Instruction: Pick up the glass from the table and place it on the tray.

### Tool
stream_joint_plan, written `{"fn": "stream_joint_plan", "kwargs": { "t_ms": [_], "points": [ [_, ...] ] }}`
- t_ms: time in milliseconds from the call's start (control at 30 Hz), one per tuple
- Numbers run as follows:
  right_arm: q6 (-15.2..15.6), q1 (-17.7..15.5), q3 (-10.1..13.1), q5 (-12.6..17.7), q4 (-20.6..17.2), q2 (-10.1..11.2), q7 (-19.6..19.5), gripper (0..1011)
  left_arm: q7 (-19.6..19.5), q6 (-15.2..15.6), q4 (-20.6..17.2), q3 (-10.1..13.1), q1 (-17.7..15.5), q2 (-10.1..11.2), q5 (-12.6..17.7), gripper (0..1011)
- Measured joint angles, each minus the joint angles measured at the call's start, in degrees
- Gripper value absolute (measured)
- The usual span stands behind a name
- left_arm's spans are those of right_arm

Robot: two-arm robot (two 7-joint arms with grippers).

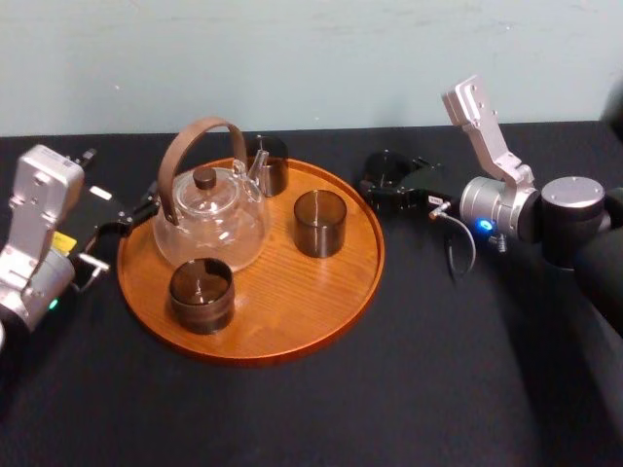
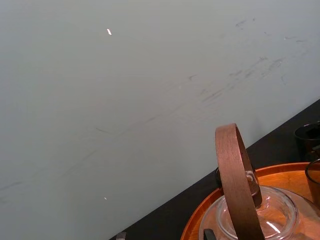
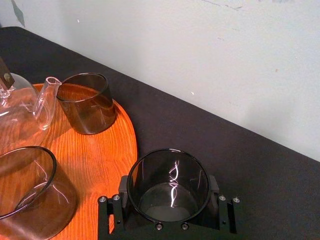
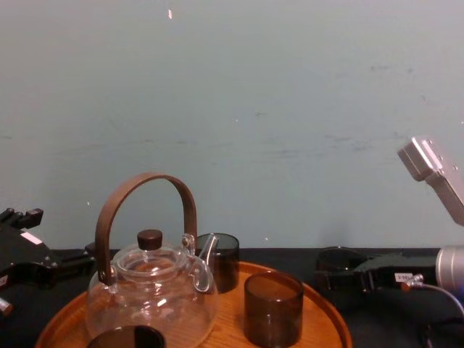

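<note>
Clasping a smoky cylindrical glass [image 3: 168, 182] — seemingly — sits the right pincer [image 3: 170, 202].

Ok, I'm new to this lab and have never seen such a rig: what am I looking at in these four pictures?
It is a robot with two arms, each ending in a gripper. One picture looks down from its head, one looks across from its chest, and one comes from each wrist. On the black table sits a round wooden tray holding a glass teapot and three dark glasses. The right gripper, just right of the tray, is closed on a fourth glass beside the tray's rim. The left gripper sits idle at the tray's left edge.
</note>
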Motion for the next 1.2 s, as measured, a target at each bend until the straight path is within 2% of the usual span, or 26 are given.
{"fn": "stream_joint_plan", "kwargs": {
  "t_ms": [133,233,433,567,600,667,767,967,1200],
  "points": [
    [0.36,-0.35,0.23,0.13,-0.67,0.17,0.18,906,0.00,0.00,0.00,0.00,0.00,0.00,0.00,1002],
    [1.73,-2.01,1.06,0.81,-4.22,1.08,0.58,906,0.00,0.00,0.00,0.00,0.00,0.00,0.00,1001],
    [4.83,-6.55,2.03,2.29,-13.66,3.80,0.58,906,0.00,0.00,0.00,0.00,0.00,0.00,0.00,1001],
    [7.15,-10.57,2.16,3.47,-21.40,6.64,0.60,906,0.00,0.00,0.00,0.00,0.00,0.00,0.00,1002],
    [7.15,-10.57,2.16,3.47,-21.40,6.64,0.60,906,0.00,0.00,0.00,0.00,0.00,0.00,0.00,1001],
    [8.19,-13.13,2.28,4.30,-25.84,8.49,0.79,906,0.00,0.00,0.00,0.00,0.00,0.00,0.00,1001],
    [8.96,-15.35,2.35,5.09,-29.77,10.34,1.12,906,0.00,0.00,0.00,0.00,0.00,0.00,0.00,1001],
    [10.07,-18.63,2.29,6.40,-35.47,13.32,1.73,906,0.00,0.00,0.00,0.00,0.00,0.00,0.00,1001],
    [10.56,-20.62,1.38,7.28,-39.49,15.55,2.87,906,0.00,0.00,0.00,0.00,0.00,0.00,0.00,1001]
  ]
}}
